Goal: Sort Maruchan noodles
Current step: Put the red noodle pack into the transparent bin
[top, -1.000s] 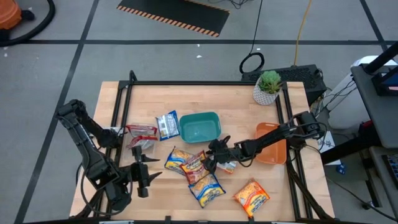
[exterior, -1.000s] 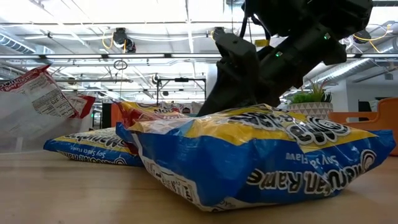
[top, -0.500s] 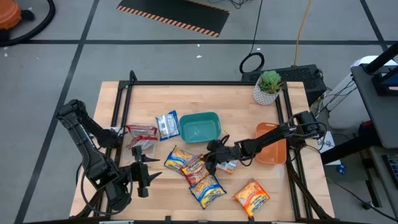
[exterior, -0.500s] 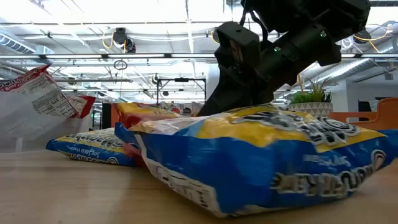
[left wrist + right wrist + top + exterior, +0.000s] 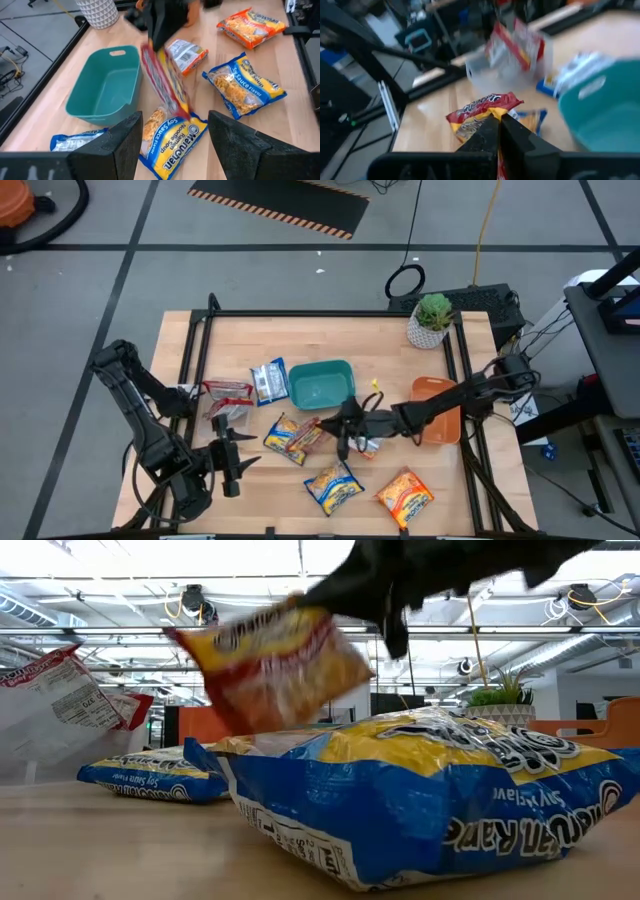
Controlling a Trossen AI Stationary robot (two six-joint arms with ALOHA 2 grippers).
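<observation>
My right gripper (image 5: 338, 430) is near the table's middle, shut on a dark red noodle packet (image 5: 268, 662) that it holds in the air just in front of the teal bin (image 5: 322, 384). Two blue-and-yellow packets (image 5: 285, 436) (image 5: 333, 486) lie flat on the table, one below the red packet and one nearer the front. An orange packet (image 5: 405, 495) lies at the front right. A silver packet (image 5: 366, 446) lies beside the right gripper. My left gripper (image 5: 230, 463) waits open at the front left. My right gripper pinches one end of the red packet (image 5: 489, 111) between its two shut fingers, coming from the table's right and slanting down. The packet is lifted clear of the table and hangs tilted below the fingers (image 5: 159, 35), its free end (image 5: 181, 102) toward the packets underneath.
A silver packet (image 5: 268, 380) and a red-and-white one (image 5: 228, 394) lie left of the bin. An orange tray (image 5: 440, 412) sits at the right under my right arm, and a potted plant (image 5: 432, 320) stands at the far right corner. A black frame rings the table.
My right gripper has shut on the dark red packet and gone up with it. The packet, which lay among the blue-and-yellow ones, now hangs tilted, clear of the table. The blue-and-yellow packets have stayed on the table.
</observation>
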